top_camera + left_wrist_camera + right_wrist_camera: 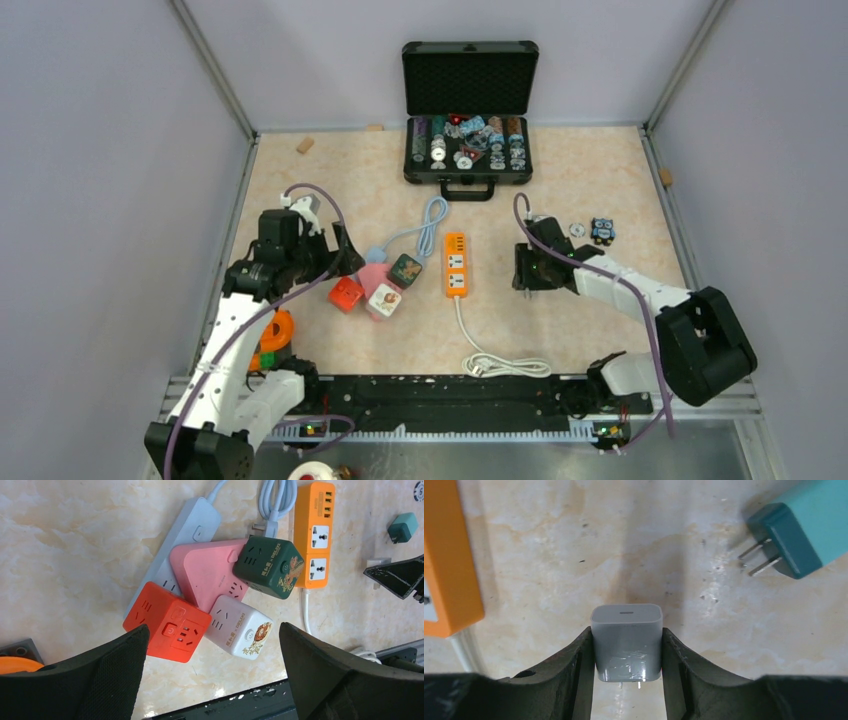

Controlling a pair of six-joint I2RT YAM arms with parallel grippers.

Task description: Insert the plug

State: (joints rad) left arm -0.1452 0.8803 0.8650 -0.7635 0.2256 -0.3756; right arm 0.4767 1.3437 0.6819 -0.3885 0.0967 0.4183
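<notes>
Gripping: right gripper [626, 652] is closed narrow on the plug [626, 625], one finger pressed on each flat side.
Plug: small pale grey charger block; slot face points toward the wrist camera, two prongs point away from it.
Plug position: low over the worktop [580, 190], to the right of the orange power strip [446, 565] and clear of it; cannot tell whether it rests on the surface or is lifted.
Orange power strip: lies flat at mid-worktop with its sockets face up and empty; its white cable [505, 365] is coiled near the front edge.
Teal adapter [796, 535]: lies on its side beyond the plug, prongs toward the plug, apart from it.
Left gripper [214, 629]: jaws spread wide with nothing between them, hovering over a cluster of socket blocks.
Cluster: red cube [167, 622], white cube [240, 632], green cube [270, 565] and pink triangular block [207, 572] sit touching, the pink block partly over a grey-blue strip [185, 540].
Far edge: open black case [468, 110] with small parts inside.
</notes>
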